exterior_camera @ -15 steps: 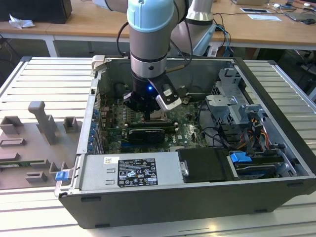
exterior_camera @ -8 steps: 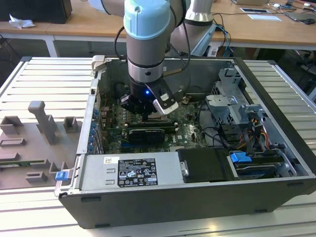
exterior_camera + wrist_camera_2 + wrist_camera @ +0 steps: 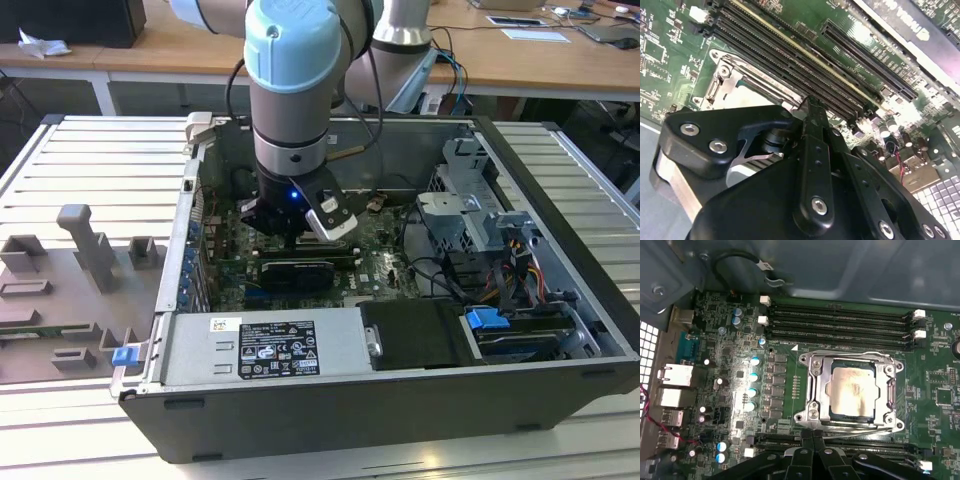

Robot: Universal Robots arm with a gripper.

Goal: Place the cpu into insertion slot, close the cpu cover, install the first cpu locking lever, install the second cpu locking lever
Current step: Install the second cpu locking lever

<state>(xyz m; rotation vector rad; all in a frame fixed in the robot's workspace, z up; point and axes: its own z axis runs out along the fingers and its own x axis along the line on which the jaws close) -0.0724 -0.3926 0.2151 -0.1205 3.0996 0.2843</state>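
Note:
In the first wrist view the cpu (image 3: 852, 390) lies flat in the insertion slot (image 3: 892, 367), its pale metal face showing through the window of the silvery cpu cover (image 3: 816, 385), which lies down over it. A thin wire locking lever (image 3: 860, 427) runs along the socket edge nearest my fingers, and another (image 3: 850, 354) runs along the far edge. My gripper (image 3: 813, 439) is shut, its tips pressed together right at that near edge; I cannot tell whether they touch the lever. The second wrist view has the gripper (image 3: 812, 107) over a corner of the socket (image 3: 722, 80). In the exterior view the gripper (image 3: 290, 232) is down inside the open case.
Long memory slots (image 3: 840, 320) flank the socket on both sides. A long black card (image 3: 300, 272) lies close to the gripper. The power supply (image 3: 270, 350), drive cage (image 3: 470, 215) and case walls (image 3: 190, 230) box in the board. A black cable (image 3: 740, 262) loops near the wall.

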